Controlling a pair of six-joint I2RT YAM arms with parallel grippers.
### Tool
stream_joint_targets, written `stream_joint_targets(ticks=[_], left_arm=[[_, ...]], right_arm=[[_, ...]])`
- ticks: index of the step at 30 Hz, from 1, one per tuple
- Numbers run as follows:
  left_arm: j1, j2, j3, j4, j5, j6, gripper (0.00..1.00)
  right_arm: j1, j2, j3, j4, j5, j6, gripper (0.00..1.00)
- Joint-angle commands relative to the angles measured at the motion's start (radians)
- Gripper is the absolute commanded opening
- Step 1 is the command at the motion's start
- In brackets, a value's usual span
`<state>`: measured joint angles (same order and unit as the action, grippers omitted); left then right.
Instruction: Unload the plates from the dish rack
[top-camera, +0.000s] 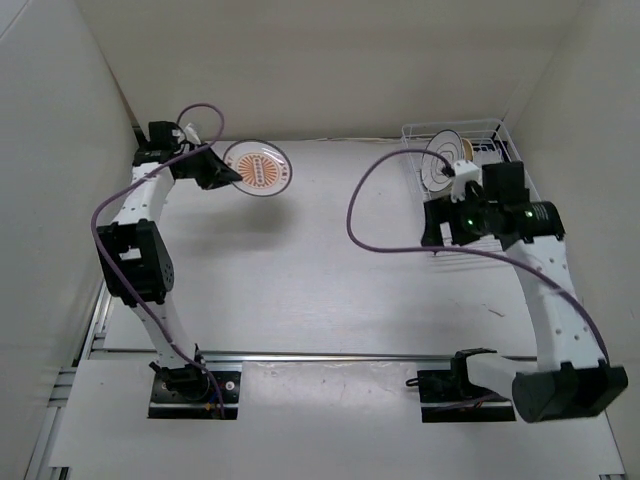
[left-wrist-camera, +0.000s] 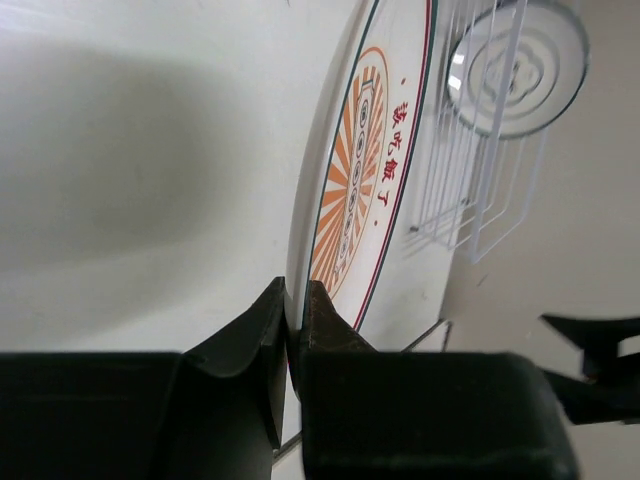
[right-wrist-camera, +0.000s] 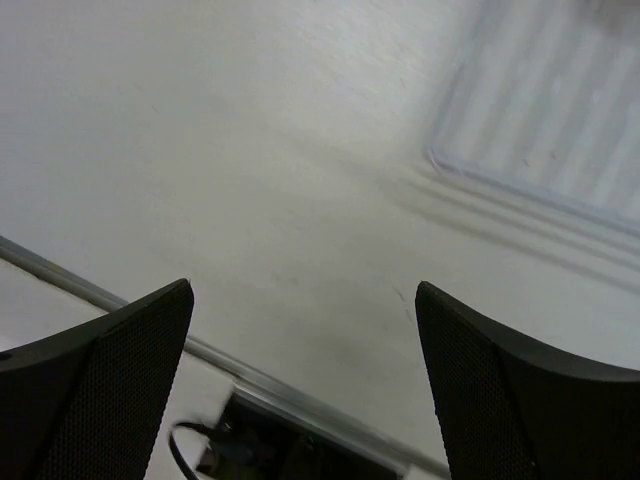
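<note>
Left gripper (left-wrist-camera: 293, 320) pinches the sunburst plate (top-camera: 257, 168) by its rim, over the table (top-camera: 300, 260), far left. Right gripper (right-wrist-camera: 302, 300) gapes empty beside the dish rack (top-camera: 495, 133). The ringed plate (top-camera: 440, 160) sits inside it, apparently upright.

We are gripping one plate (left-wrist-camera: 372, 150) by its edge between the fingers of our left gripper (left-wrist-camera: 293, 300), and it is standing straight out ahead of the fingertips. Beyond it, further ahead and to the right of that gripper, the dish rack (left-wrist-camera: 480, 200) is sitting on the table (top-camera: 330, 260), with other plates (left-wrist-camera: 515, 65) standing inside it. Our right gripper (right-wrist-camera: 300, 290) is hanging spread above bare table. The rack is lying ahead and right of its fingers, and a rail (right-wrist-camera: 90, 285) is crossing on the wrist-ward side.
</note>
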<state>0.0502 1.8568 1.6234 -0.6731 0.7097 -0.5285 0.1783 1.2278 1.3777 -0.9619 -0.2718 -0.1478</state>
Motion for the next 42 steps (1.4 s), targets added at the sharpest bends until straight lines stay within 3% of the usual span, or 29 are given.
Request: stream_joint_targets(ticks=[1, 5, 10, 20, 27, 32, 33, 35, 42], left_arm=[[0.098, 0.062, 0.094, 0.079, 0.157, -0.053, 0.11], [0.189, 0.166, 0.168, 0.136, 0.246, -0.093, 0.11], [0.269, 0.342, 0.289, 0.172, 0.301, -0.093, 0.11], [0.299, 0.530, 0.418, 0.181, 0.260, -0.002, 0.11], [0.300, 0.576, 0.418, 0.181, 0.226, 0.039, 0.13], [0.300, 0.585, 0.418, 0.172, 0.194, 0.039, 0.27], [0.300, 0.585, 0.418, 0.161, 0.194, 0.050, 0.37], [0.300, 0.585, 0.418, 0.143, 0.154, 0.064, 0.45], [0.300, 0.561, 0.418, 0.089, 0.005, 0.101, 0.59]], right_arm=[[-0.075, -0.117, -0.071, -0.150, 0.061, -0.151, 0.94], [-0.227, -0.171, -0.091, -0.190, 0.126, -0.309, 0.96], [-0.362, -0.160, 0.021, -0.271, 0.120, -0.351, 0.96], [-0.362, -0.111, 0.104, -0.345, 0.086, -0.274, 0.96], [-0.362, -0.122, 0.104, -0.354, 0.059, -0.242, 0.96], [-0.362, -0.131, 0.086, -0.354, 0.059, -0.242, 0.96], [-0.362, -0.140, 0.086, -0.354, 0.059, -0.242, 0.96], [-0.362, -0.140, 0.075, -0.354, 0.059, -0.233, 0.96], [-0.362, -0.159, 0.075, -0.345, 0.048, -0.213, 0.96]])
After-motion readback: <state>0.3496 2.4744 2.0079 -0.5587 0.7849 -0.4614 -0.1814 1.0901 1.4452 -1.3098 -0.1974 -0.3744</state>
